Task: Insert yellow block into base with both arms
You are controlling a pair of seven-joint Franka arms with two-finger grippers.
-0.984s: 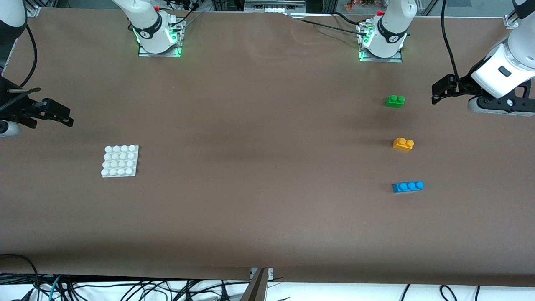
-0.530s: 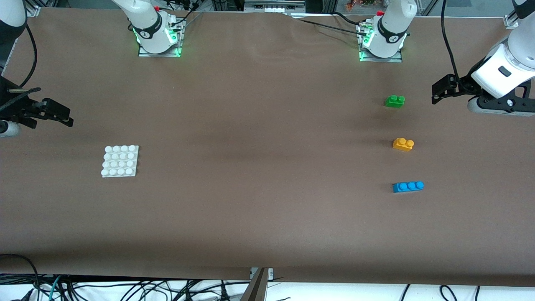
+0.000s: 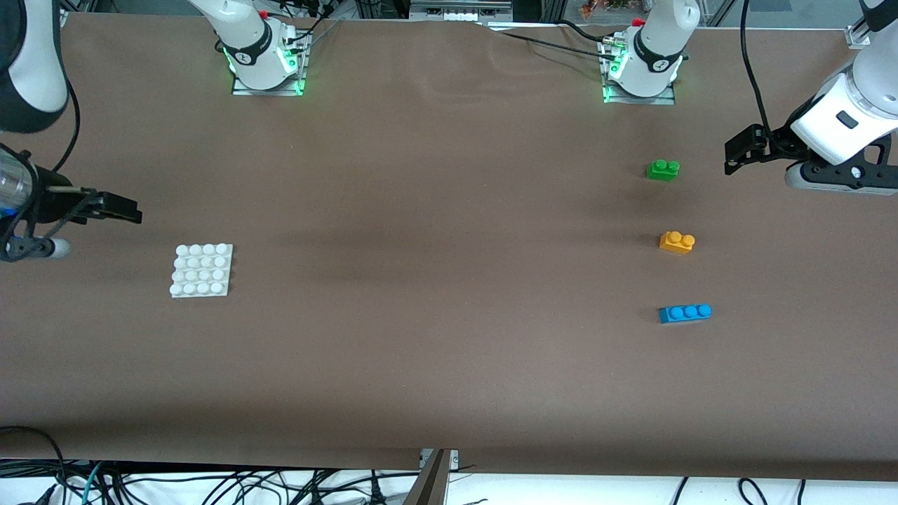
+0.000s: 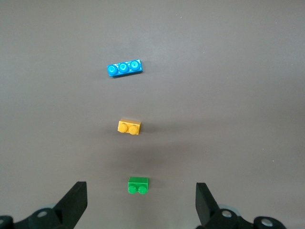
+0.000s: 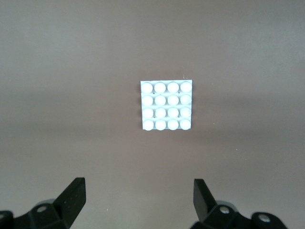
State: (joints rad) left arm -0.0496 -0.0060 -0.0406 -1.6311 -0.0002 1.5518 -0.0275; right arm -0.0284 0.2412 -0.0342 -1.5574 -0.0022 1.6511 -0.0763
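Two arms share my table, and neither holds anything. My left gripper point(image 3: 735, 151) hangs with fingers spread apart over the tabletop at the left arm's end, near the small green two-stud plastic brick point(image 3: 663, 170). The small orange-yellow plastic block with two round studs point(image 3: 677, 242) lies on the table nearer the front camera than that green brick, between it and the longer blue three-stud plastic brick point(image 3: 685, 313). Its long axis runs along the table's length, toward either arm's end. The left arm is plainly the closer one to it.

My right gripper point(image 3: 119, 208) hovers with fingers apart at the right arm's end, just short of the flat square white plastic base with its grid of studs point(image 3: 202, 270).

Compared with a second ago, the right gripper has shifted toward the base and turned; the left arm, the base and all three bricks are unmoved.
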